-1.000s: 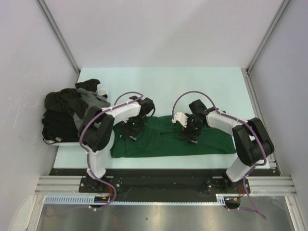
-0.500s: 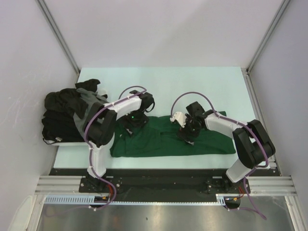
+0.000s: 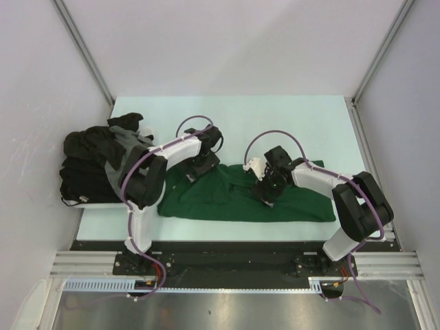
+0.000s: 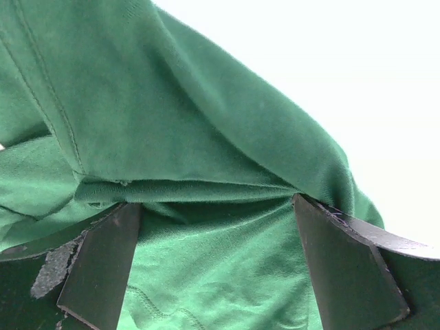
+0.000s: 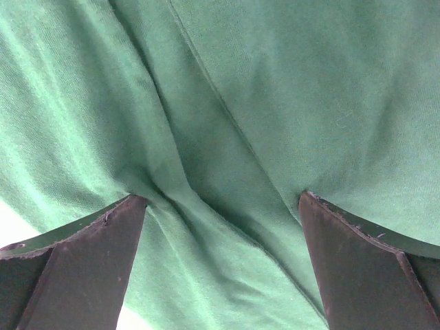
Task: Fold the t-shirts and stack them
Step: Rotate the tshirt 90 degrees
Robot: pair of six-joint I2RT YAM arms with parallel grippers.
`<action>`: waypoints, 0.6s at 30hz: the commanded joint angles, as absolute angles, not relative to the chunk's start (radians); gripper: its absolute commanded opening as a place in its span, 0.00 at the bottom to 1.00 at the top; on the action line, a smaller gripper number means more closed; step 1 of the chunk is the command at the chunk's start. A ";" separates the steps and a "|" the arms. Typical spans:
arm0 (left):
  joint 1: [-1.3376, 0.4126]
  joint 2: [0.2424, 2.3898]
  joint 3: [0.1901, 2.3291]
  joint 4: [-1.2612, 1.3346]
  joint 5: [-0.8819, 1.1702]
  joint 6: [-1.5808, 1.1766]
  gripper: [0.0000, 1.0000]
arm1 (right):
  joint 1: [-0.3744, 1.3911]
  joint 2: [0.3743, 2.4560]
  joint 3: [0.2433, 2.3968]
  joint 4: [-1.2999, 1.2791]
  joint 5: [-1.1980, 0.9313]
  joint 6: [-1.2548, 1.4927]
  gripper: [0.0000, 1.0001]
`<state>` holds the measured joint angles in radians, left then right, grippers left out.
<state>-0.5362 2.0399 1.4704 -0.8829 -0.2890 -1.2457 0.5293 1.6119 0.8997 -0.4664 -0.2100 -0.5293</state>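
Green t-shirt (image 3: pixel 234 199): lies as a long rumpled band across the near part of the table (image 3: pixel 275 117), running from in front of the left arm to in front of the right arm. From above, the collar, sleeves and hem cannot be told apart.
Green t-shirt, left wrist view (image 4: pixel 206 137): fills most of the frame. A stitched seam runs down the left, and a raised fold crosses between the finger tips. The cloth's edges are cut off on three sides.
Green t-shirt, right wrist view (image 5: pixel 275 103): fills nearly the whole frame, with a seam and soft creases running diagonally. Which part of the shirt this is cannot be told.
Dark t-shirts (image 3: pixel 96 161): a black and grey heap at the table's left edge, close beside the green one. The number of shirts is hard to make out, and the pile's lower layers are hidden.
Left gripper (image 3: pixel 194 172) (image 4: pixel 214 206): released, jaws spread wide, set down at the back edge of the shirt's left part. Its fingers (image 4: pixel 103 268) are cut off by the frame's bottom. Whether the tips press the cloth cannot be told.
Right gripper (image 3: pixel 267 191) (image 5: pixel 221 199): released, jaws spread wide, low over the shirt's middle. From above the wrist hides the tips. Cloth lies between the two fingers (image 5: pixel 357 268) and is not pinched.
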 commanded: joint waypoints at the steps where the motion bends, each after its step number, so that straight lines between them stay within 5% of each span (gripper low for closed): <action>1: -0.526 2.223 1.607 -0.538 -0.294 -1.230 0.95 | 0.549 1.655 0.896 -0.497 -0.253 -0.414 1.00; 18: -0.485 2.321 1.779 -0.476 -0.298 -1.013 0.95 | 0.554 1.638 0.954 -0.522 -0.166 -0.161 1.00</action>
<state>-0.5270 2.2368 1.7844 -0.8516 -0.3187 -1.0431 0.5423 1.6276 0.9249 -0.4507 -0.1528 -0.2955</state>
